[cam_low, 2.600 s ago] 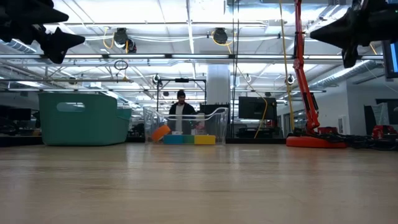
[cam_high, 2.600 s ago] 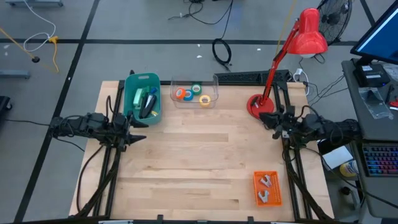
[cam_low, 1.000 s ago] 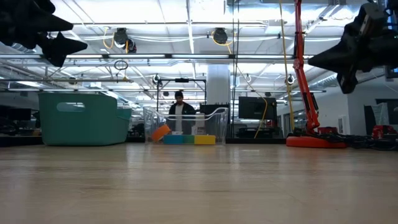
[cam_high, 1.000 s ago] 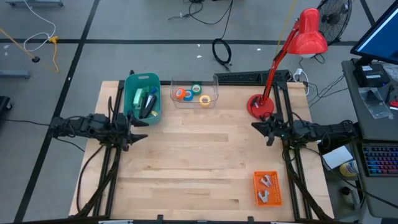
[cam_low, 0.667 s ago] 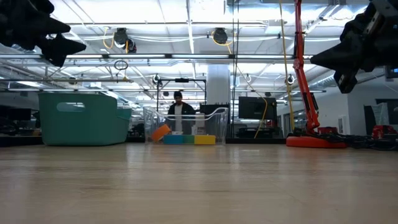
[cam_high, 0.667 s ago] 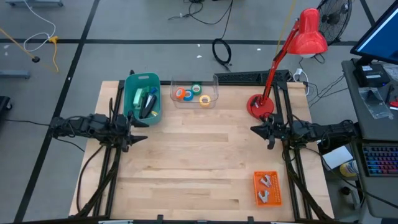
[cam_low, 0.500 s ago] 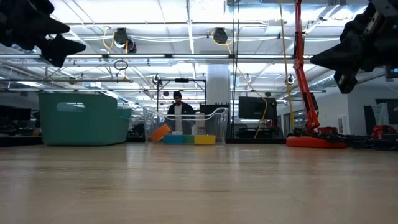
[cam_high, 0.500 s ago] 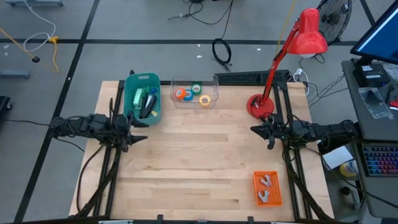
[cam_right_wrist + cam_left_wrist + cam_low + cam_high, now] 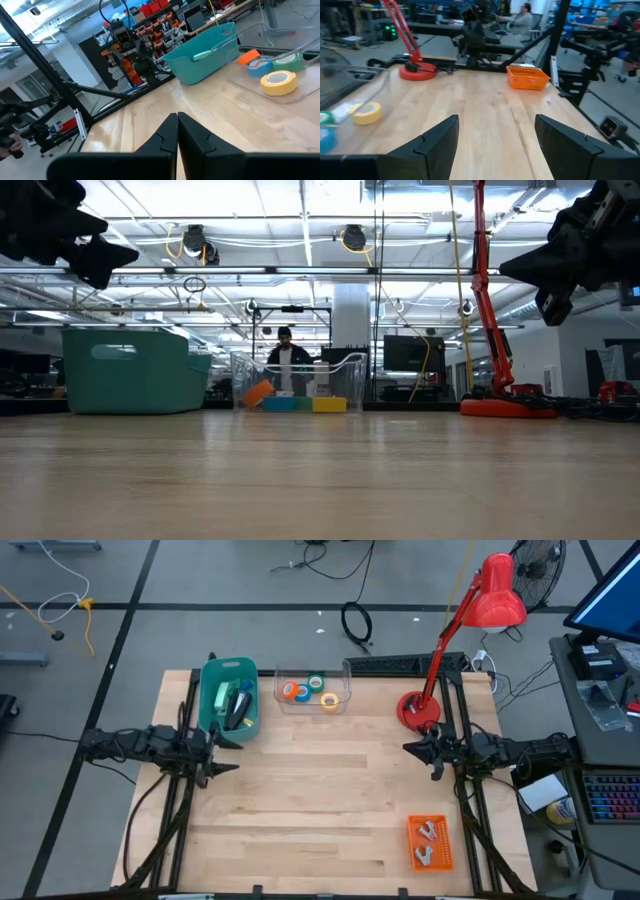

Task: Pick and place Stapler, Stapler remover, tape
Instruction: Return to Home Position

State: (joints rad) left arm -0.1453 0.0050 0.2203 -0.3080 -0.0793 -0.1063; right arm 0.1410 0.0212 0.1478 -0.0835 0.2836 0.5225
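High view: the tape rolls (image 9: 312, 690) sit in the clear bin (image 9: 343, 680), top centre of the bench (image 9: 320, 790). Left end effector (image 9: 232, 754) hovers mid-left, right end effector (image 9: 412, 748) mid-right. Low view: both hang in the upper corners. Left wrist view: its fingers are spread wide, holding nothing. Right wrist view: fingers pressed together, empty.

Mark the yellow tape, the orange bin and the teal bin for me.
yellow tape (image 9: 279, 88): right wrist view, outer side of the roll.
orange bin (image 9: 527, 80): left wrist view, near side wall.
teal bin (image 9: 130, 375): low view, front wall.
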